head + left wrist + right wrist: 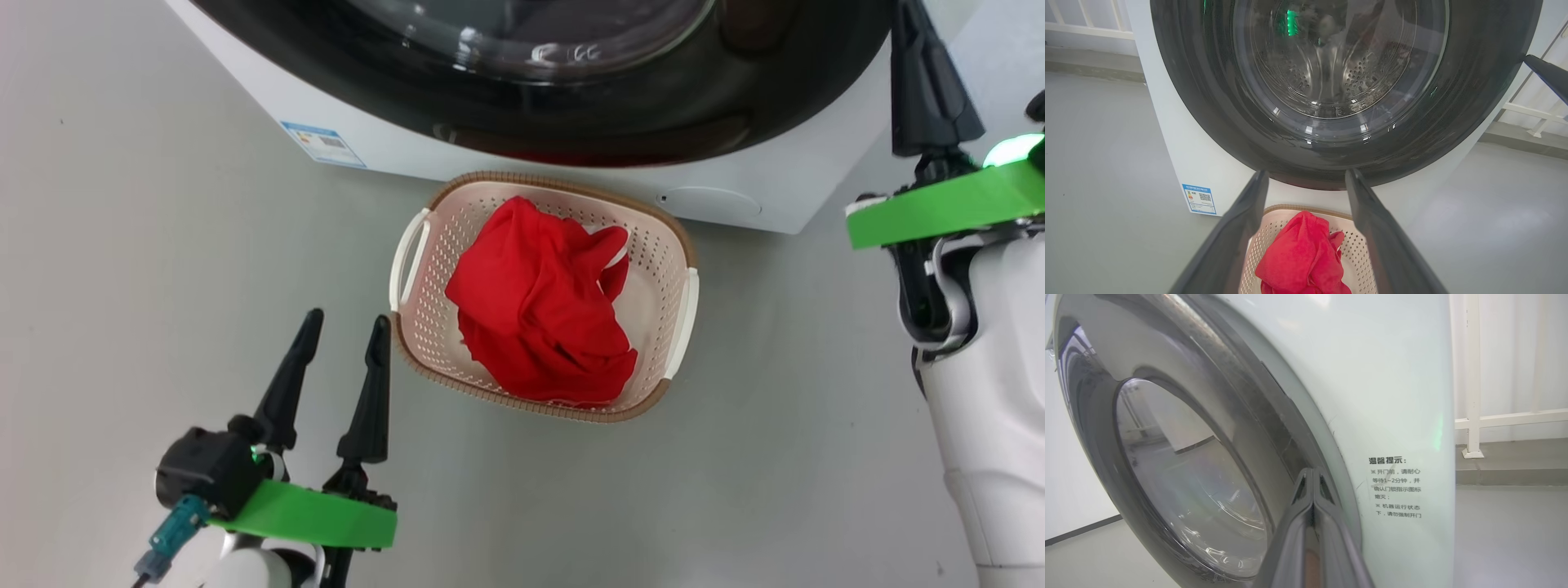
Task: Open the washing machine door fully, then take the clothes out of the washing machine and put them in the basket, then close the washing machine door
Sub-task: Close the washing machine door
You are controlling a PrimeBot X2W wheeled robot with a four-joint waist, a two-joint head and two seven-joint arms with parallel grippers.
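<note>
Two containers and two grippers, entered by size, each with its hazard. Item one, the washing machine (735, 184), white, across the top of the head view, with a blue sticker (322, 144) at the upper left. Through the glass in the left wrist view we see bare perforated steel and no red heap, though a reddish gleam in the upper right of the window leaves us unsure the drum is empty. Item two, the washing machine door (571, 106), whose glossy black rim lies against the machine's front. We cannot tell whether it has latched, and we judge that a glancing push could slide off the slick rim and leave it ajar. Item three, the basket (522, 181), at frame centre just beside the machine's base and under the door. We judge that an arm dropping low could knock it. Item four, the clothes (539, 310), a red bundle heaped inside the basket, none hanging over the rim. Item five, the right gripper (1312, 473), its fingers pressed together on nothing, tip at the door's outer edge. Item six, the left gripper (347, 318), lower left, fingers parted and empty, near the basket's corner, where a careless swing would shove it.
</note>
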